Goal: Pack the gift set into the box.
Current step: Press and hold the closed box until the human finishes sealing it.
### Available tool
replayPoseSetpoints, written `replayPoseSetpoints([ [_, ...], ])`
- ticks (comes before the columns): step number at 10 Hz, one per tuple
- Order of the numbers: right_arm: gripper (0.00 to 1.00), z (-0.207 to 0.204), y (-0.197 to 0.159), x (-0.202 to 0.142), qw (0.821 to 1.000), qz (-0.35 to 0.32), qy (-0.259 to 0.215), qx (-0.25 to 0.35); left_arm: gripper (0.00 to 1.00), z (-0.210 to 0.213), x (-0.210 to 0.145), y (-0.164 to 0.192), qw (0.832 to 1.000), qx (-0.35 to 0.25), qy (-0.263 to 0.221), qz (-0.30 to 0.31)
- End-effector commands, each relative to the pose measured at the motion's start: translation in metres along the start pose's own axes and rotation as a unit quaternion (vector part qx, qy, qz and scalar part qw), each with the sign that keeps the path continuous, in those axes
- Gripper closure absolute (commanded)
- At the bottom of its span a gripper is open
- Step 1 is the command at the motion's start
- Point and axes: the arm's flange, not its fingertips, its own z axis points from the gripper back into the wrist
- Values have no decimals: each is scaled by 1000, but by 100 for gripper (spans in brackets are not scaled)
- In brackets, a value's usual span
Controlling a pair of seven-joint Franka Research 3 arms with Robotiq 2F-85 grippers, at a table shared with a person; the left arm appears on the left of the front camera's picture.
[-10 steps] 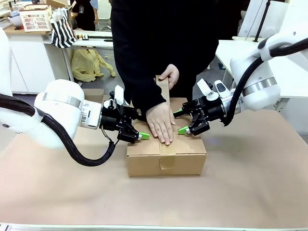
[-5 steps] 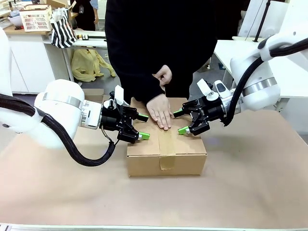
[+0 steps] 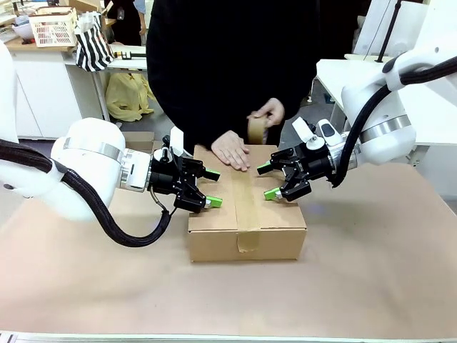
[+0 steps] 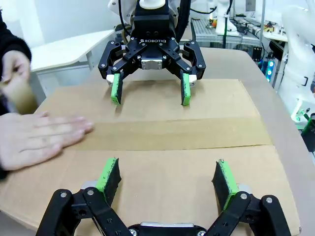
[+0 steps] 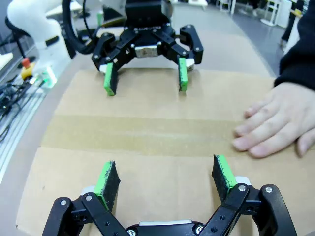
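Brown paper covers the table (image 3: 371, 271) | box (image 3: 246, 214) sits mid-table, flaps shut, tape strip (image 3: 246, 204) along its seam | left gripper (image 3: 213, 188) and right gripper (image 3: 268, 180) both spread wide, empty, pads touching the lid | person's hand (image 3: 230, 151) flat on far edge, other holds tape roll (image 3: 255, 128) | "ROBOTIQ" legible on the gripper.

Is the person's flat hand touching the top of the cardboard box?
Touching. In the right wrist view, the hand lies flat on the box top, fingers pressed on the tape strip.

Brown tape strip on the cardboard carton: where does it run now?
In the front view, the brown tape strip runs along the closed brown cardboard carton's top seam, between left gripper and right gripper.
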Motion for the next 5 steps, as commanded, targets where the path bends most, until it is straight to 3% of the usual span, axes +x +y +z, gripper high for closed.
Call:
replayPoseSetpoints([
  [1, 0, 0, 1, -1, 1000, 1, 1, -1, 0, 0, -3, -3, 1000, -3, 6, -1],
  [5, 0, 0, 1, -1, 1000, 1, 1, -1, 0, 0, -3, -3, 1000, -3, 6, -1],
])
